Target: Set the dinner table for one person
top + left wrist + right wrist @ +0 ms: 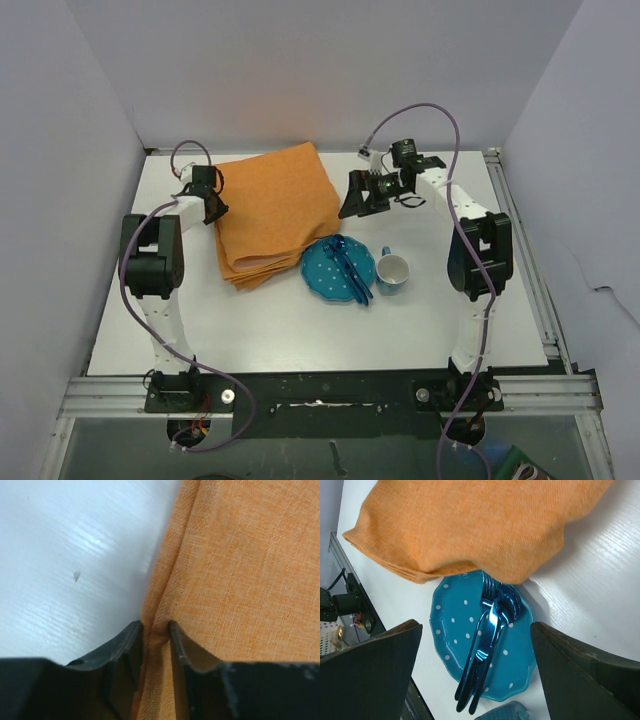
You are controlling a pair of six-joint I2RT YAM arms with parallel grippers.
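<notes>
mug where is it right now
Top view: the mug stands right of centre on the table, just right of the plate, with the cloth further left.

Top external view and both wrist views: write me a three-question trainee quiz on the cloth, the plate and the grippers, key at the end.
1. Which gripper, left or right, pinches an edge fold of the folded orange woven cloth?
2. The shiny blue metal cutlery lies: A on that cloth; B on the round blue white-dotted plate; C in a gripper's jaws.
3. True or false: the right gripper is shut.
Key: 1 the left gripper; 2 B; 3 false, its jaws stand wide open.
</notes>
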